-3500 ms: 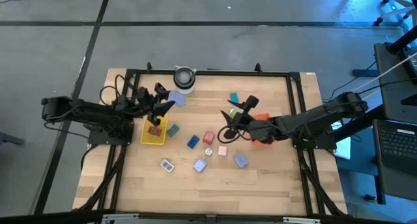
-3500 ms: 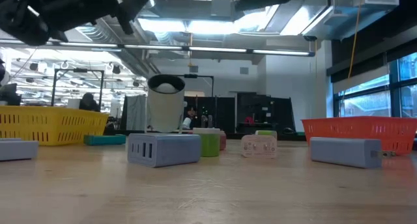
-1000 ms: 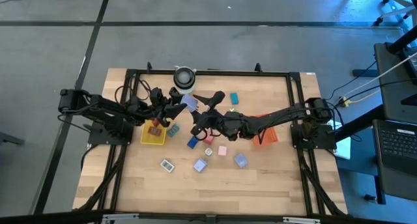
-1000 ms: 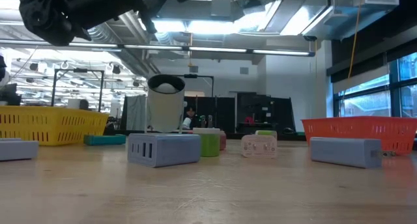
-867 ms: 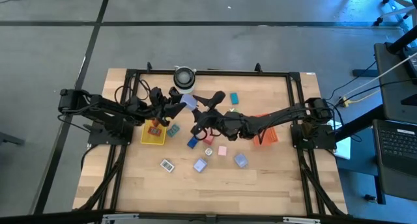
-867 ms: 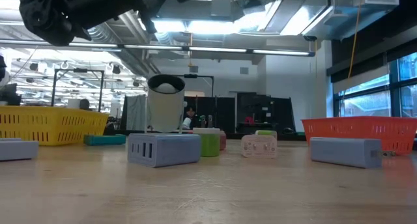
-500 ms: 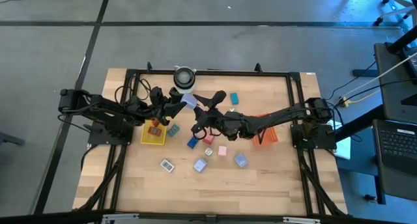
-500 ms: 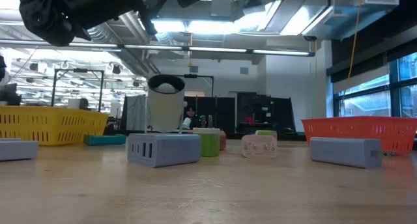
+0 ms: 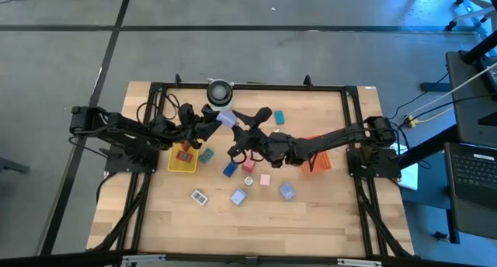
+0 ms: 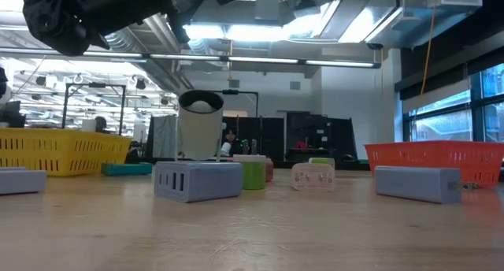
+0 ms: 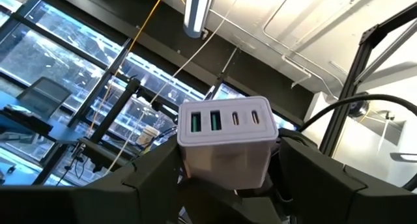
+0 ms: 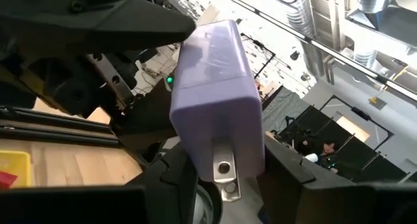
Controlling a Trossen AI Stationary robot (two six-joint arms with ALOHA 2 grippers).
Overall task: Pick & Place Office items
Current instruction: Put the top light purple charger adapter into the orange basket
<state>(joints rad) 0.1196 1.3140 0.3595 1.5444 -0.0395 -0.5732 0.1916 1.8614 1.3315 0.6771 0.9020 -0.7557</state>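
Note:
A lavender charger block hangs above the table's far middle, between my two grippers. My right gripper reaches in from the table's right and is shut on the block. My left gripper comes from the left and stands open, one finger on either side of the block, whose port face is turned to its camera. Other office items lie flat on the table: a blue one, a pink one and two lavender ones. My left gripper's fingers stand close beside the block's two side faces; I cannot tell whether they touch it. My right gripper pinches the block between its two fingers at the end that bears the metal prong. It comes roughly level from the table's right, and the block is clear of the table.
A yellow tray with a red piece in it sits under my left arm, and a teal piece lies beside it. An orange-red tray lies partly under my right arm. A grey-white cylinder stands at the far edge.

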